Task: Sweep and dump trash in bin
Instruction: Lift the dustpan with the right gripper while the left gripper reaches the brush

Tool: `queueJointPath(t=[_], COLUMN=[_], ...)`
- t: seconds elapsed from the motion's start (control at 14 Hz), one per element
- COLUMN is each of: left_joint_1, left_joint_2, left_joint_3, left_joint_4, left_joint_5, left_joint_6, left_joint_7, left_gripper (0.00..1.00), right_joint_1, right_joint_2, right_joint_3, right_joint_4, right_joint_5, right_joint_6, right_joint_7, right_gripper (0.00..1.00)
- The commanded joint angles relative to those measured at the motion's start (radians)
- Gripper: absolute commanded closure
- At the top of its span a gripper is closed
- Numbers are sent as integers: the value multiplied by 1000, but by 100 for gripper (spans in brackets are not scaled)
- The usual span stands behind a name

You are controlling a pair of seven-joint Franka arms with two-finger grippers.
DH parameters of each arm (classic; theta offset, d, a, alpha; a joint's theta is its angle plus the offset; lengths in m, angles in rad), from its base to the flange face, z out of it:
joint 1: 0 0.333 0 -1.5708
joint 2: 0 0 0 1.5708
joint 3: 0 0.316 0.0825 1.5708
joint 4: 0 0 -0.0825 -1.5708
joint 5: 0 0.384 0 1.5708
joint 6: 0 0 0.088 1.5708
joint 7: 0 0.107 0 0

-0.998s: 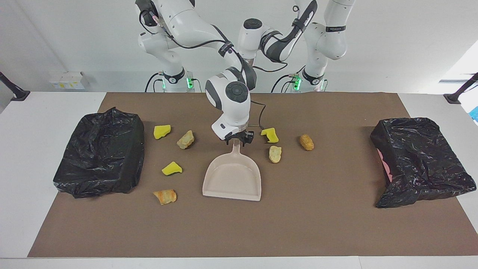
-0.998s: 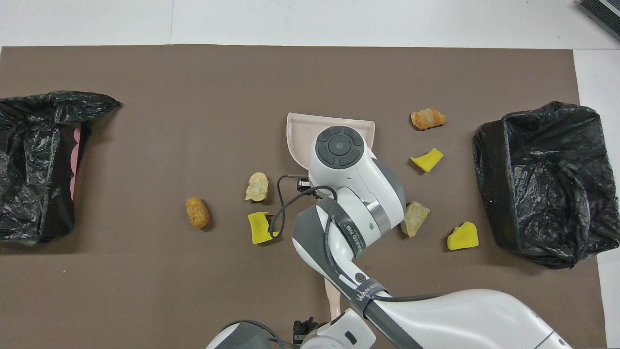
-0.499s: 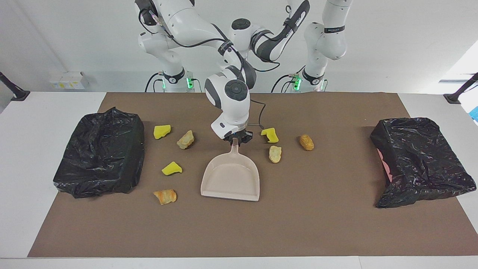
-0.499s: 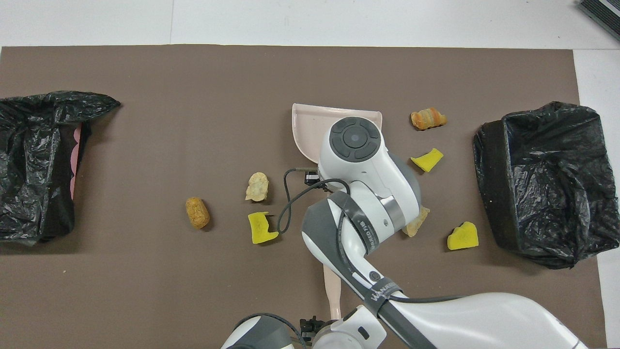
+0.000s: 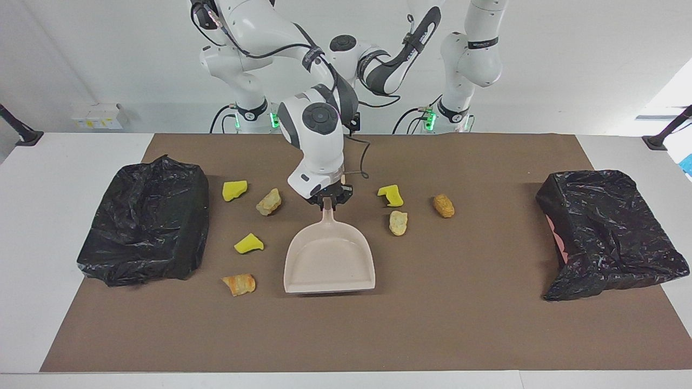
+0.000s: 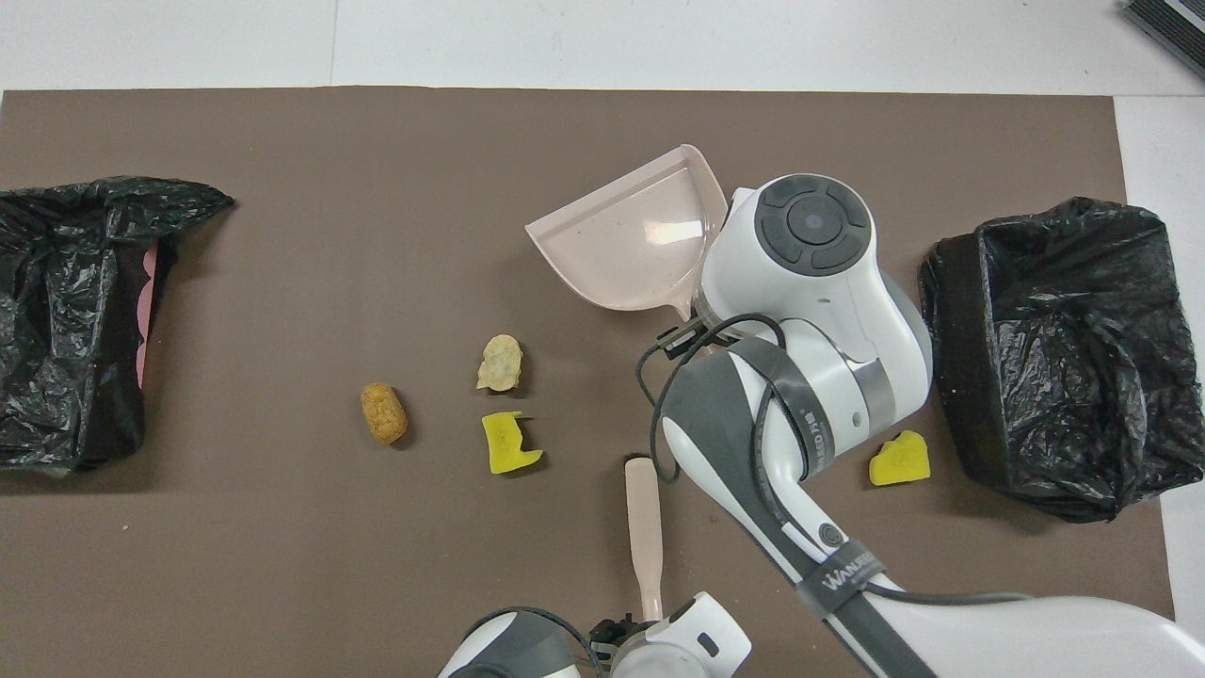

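Note:
My right gripper (image 5: pixel 326 200) is shut on the handle of the beige dustpan (image 5: pixel 330 259), whose mouth points away from the robots; in the overhead view the pan (image 6: pixel 631 247) shows angled beside the right wrist. Trash lies both sides of it: yellow chunks (image 5: pixel 234 190) (image 5: pixel 248 243) (image 5: pixel 391 195), bread pieces (image 5: pixel 268 202) (image 5: pixel 239 284) (image 5: pixel 398 222) and a brown lump (image 5: pixel 443 206). A black-bagged bin (image 5: pixel 146 227) stands at the right arm's end. My left gripper (image 6: pixel 619 628) sits at the near end of a beige stick (image 6: pixel 644 523) lying close to the robots.
A second black-bagged bin (image 5: pixel 608 232), with pink showing at its side, lies at the left arm's end of the brown mat (image 5: pixel 486 324). The right arm hides some trash in the overhead view; a yellow chunk (image 6: pixel 899 460) shows beside the bin (image 6: pixel 1064 348).
The right gripper closed on the dustpan's handle and swung the pan toward the right arm's end, turning it. The beige stick is more exposed. The trash has not moved.

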Motion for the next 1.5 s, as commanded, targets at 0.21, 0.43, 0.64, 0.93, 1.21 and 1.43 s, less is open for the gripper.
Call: queueJointPath(t=[0.21, 0.43, 0.64, 0.93, 1.21, 1.43], left_joint_1=[-1, 36, 111, 293, 430, 540], left_joint_2=[-34, -101, -167, -227, -232, -224], left_joint_3=[14, 26, 28, 26, 28, 28], left_joint_4=[-3, -3, 2, 8, 6, 8], left_joint_5=[13, 13, 13, 13, 16, 20], left_joint_6=[-11, -127, -244, -319, -324, -321], left_joint_7=[-25, -25, -12, 127, 203, 348], left_gripper=[100, 100, 100, 100, 100, 100], right_joint_1=[-67, -70, -67, -65, -48, -19], right_joint_2=[-4, -6, -11, -72, -132, -141], right_joint_3=[7, 7, 5, 7, 8, 11], right_joint_4=[-15, -20, -52, -157, -256, -268], right_joint_5=[-85, -150, -196, -260, -280, -274], right_joint_6=[2, 3, -1, -14, 2, 12], right_joint_7=[-473, -662, -812, -902, -922, -903], right_gripper=[100, 100, 100, 100, 100, 100])
